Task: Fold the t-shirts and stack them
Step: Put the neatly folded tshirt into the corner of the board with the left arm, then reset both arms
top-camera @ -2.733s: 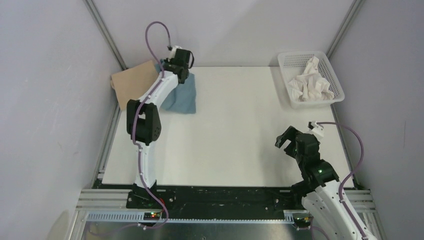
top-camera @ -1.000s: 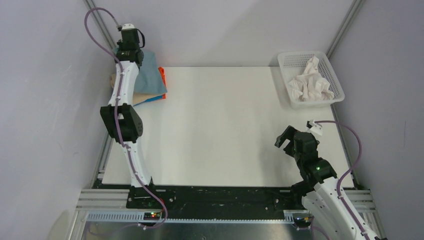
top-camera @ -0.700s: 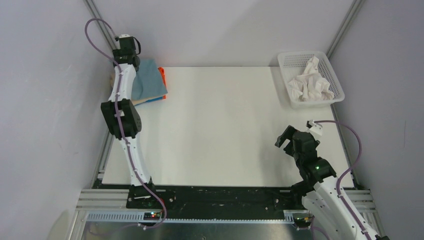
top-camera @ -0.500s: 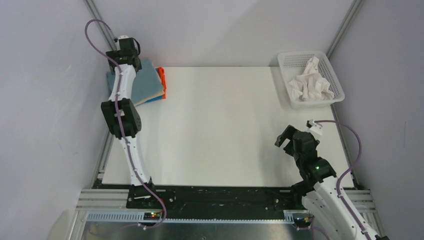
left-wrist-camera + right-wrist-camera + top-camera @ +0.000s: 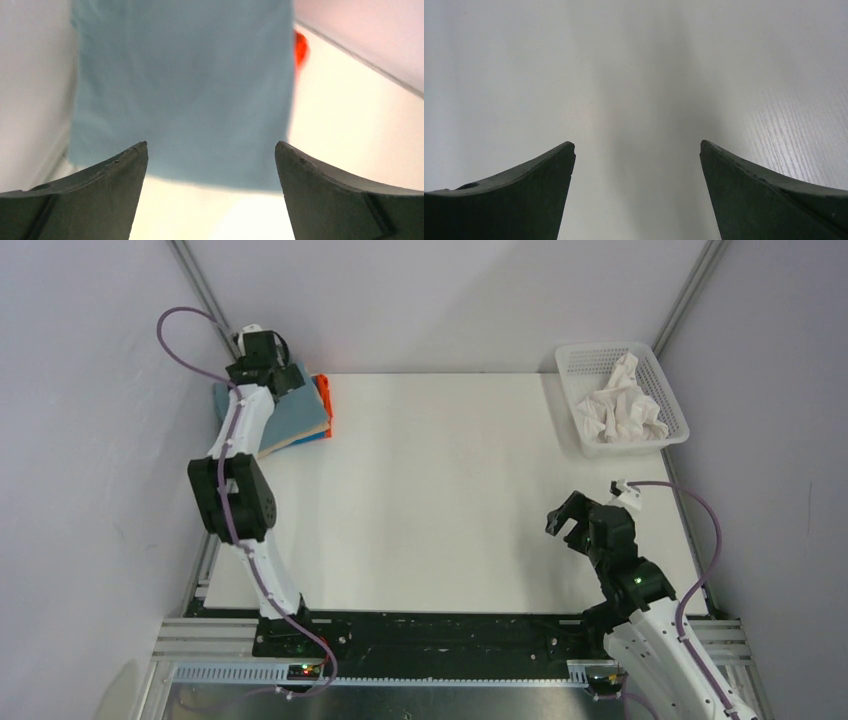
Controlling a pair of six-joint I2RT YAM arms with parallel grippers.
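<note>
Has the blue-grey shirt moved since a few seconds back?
Yes. The blue-grey shirt has gone left, toward the table's far-left corner, and now lies on top of the orange shirt.

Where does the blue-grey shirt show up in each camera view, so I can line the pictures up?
Top external: the blue-grey shirt lies on top of the stack at the far left corner of the table, partly hidden by the left arm.
Left wrist: it fills the upper middle.
Right wrist: not in it; only table surface.
Shared landmark: the orange shirt edge beside it, in the top and left wrist views.
</note>
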